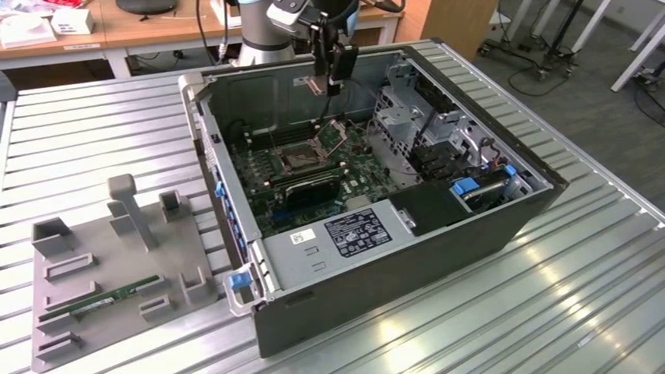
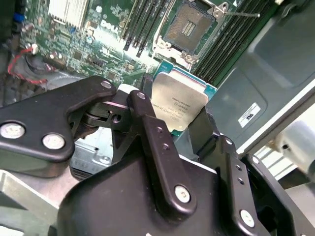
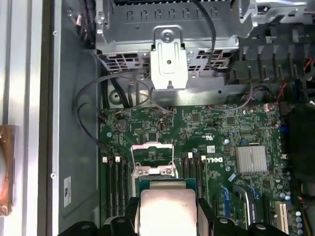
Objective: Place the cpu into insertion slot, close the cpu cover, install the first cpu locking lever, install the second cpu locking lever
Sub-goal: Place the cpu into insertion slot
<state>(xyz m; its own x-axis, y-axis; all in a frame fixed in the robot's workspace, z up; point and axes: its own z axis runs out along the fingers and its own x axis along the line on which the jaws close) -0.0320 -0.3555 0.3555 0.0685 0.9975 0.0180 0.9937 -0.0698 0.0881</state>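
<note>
My gripper [image 1: 330, 78] hangs over the open computer case, shut on the cpu [image 2: 179, 105], a flat square chip with a silver-grey top and green edge. In both wrist views the chip sits between the black fingers [image 2: 147, 123], and it is well above the motherboard. The insertion slot [image 1: 301, 161] lies open on the board below the chip; its pin field [image 2: 189, 24] is bare. The cpu cover [image 3: 153, 156], a thin metal frame, stands tilted up at the socket's edge [image 1: 335, 134]. The cpu [image 3: 167, 209] hovers high above the socket.
The case walls [image 1: 223, 101] ring the board. A metal drive cage [image 3: 170, 59] and cables [image 3: 98, 113] rise beside the socket. Memory slots [image 3: 115, 177] and a heatsink [image 3: 251, 160] flank it. On the exterior view's left, a grey fixture [image 1: 124, 226] carries a green memory stick [image 1: 104, 300].
</note>
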